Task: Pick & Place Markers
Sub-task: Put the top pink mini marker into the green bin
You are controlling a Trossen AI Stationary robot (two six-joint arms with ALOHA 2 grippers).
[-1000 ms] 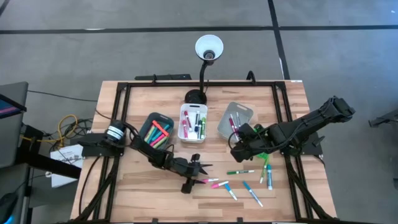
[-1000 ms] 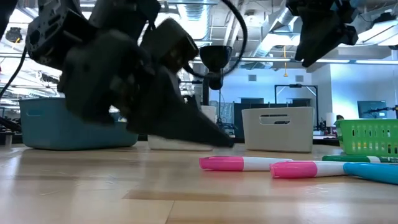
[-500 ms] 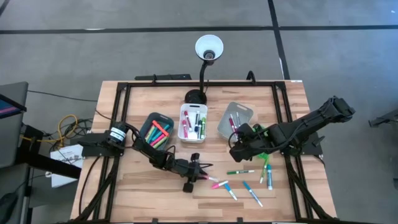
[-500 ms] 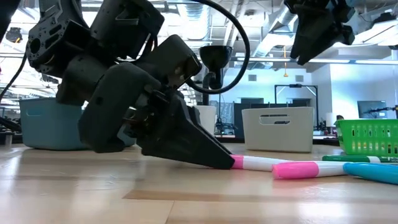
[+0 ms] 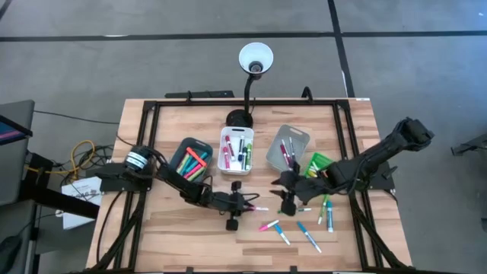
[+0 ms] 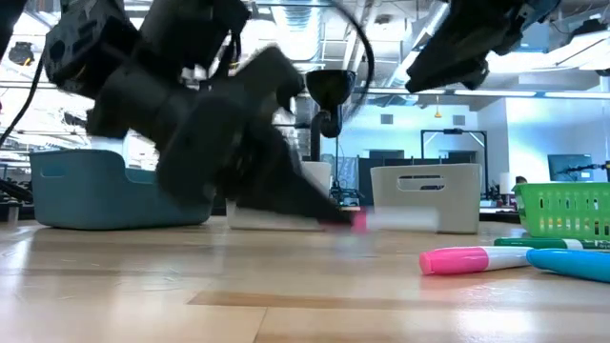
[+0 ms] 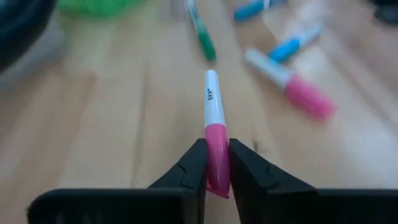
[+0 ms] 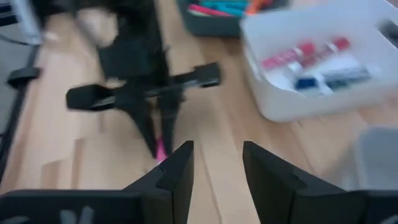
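Pink-capped marker (image 7: 213, 134) pinched in your left gripper (image 5: 247, 205), lifted off table (image 5: 183, 236) near centre. Your right gripper (image 8: 214, 163) hovers just right, fingers parted, empty. Loose markers (image 5: 293, 228) lie front right.

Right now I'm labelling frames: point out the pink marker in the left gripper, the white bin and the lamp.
pink marker (image 7: 216, 146): left wrist view, on its pink cap.
white bin (image 5: 224, 154): high view, on its left wall.
lamp (image 5: 255, 58): high view, on its white shade.
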